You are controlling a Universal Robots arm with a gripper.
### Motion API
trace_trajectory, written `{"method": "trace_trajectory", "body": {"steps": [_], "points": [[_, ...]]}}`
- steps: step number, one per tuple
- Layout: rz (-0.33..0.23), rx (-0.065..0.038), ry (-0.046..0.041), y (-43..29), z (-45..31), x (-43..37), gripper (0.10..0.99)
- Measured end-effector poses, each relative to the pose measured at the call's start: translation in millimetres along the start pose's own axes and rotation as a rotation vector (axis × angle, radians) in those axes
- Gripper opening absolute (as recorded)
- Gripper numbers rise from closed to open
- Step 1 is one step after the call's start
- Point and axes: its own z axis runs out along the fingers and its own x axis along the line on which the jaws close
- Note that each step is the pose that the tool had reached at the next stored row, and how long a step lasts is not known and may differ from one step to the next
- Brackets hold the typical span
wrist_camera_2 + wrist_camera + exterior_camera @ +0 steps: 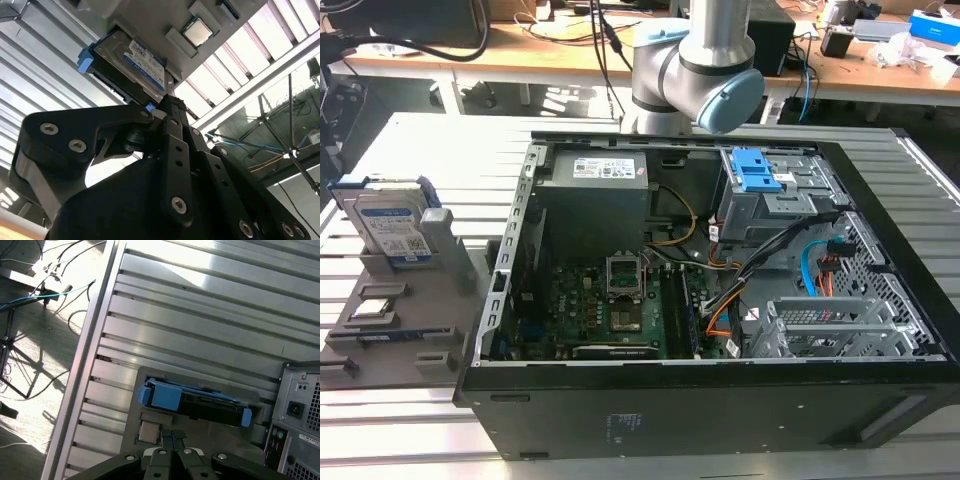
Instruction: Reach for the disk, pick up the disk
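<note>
Gripper (173, 436) first: in both wrist views its fingers are drawn right together with nothing between them, tips (167, 102) aimed at the disk (200, 402) but clear of it, no contact. Just off those tips in the first wrist view sits a small square chip (149, 431) in the grey holder (150, 377), and beyond it the disk stands on its edge, blue bracket (162, 396) wrapping the ends. The second wrist view catches its white-and-blue label (145, 59). Out to the exterior view: the disk (390, 225) is upright at the far end of the holder (410, 320), which lies by the edge of the slatted counter (430, 140) at the exterior view's left. The open computer case (720, 400) sits just beside the holder, mid-counter, and the arm (705, 70) rises behind the case.
</note>
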Motion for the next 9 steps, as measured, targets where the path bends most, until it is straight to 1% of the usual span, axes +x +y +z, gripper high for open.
{"method": "trace_trajectory", "body": {"steps": [2,5,6,8,9], "points": [[-0.021,0.0,0.0009,0.0,0.0,0.0,0.106],[-0.07,0.0,0.0027,0.0,0.0,0.0,0.106],[-0.102,0.0,0.004,0.0,-0.1,0.0,0.106],[-0.147,0.0,0.0056,0.0,0.0,0.0,0.106],[-0.158,0.0,0.0061,0.0,0.0,0.0,0.106]]}}
